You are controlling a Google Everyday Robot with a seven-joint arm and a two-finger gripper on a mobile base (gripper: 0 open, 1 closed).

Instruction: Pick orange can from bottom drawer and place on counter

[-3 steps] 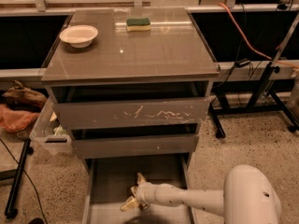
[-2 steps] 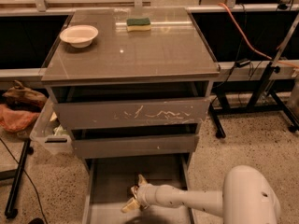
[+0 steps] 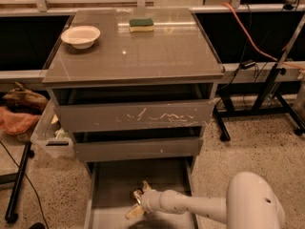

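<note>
1. Presently, at the upper left of the frame, a white bowl point(image 3: 81, 36) is seen on the counter point(image 3: 167, 56). A green-and-yellow sponge point(image 3: 141, 25) lies to its right, and no can has been set there yet.
2. At lower centre, the bottom drawer point(image 3: 119, 175) is found pulled out beneath the two closed drawers, its grey floor exposed.
3. Low in that drawer, a small brownish shape is made out and is taken to be the orange can point(image 3: 138, 193).
4. The gripper point(image 3: 137, 199) is placed right at that shape, its pale fingers spread to either side of it. Whether they touch it cannot be told.
5. From the lower right corner, the white arm point(image 3: 190, 206) is stretched leftwards into the drawer.
6. The grasping step is judged to be in hand, with nothing lifted yet. Next, the fingers need to be closed squarely on the can. It must then be drawn out clear of the middle drawer's front before being raised to the bare patch of counter right of the bowl.
</note>
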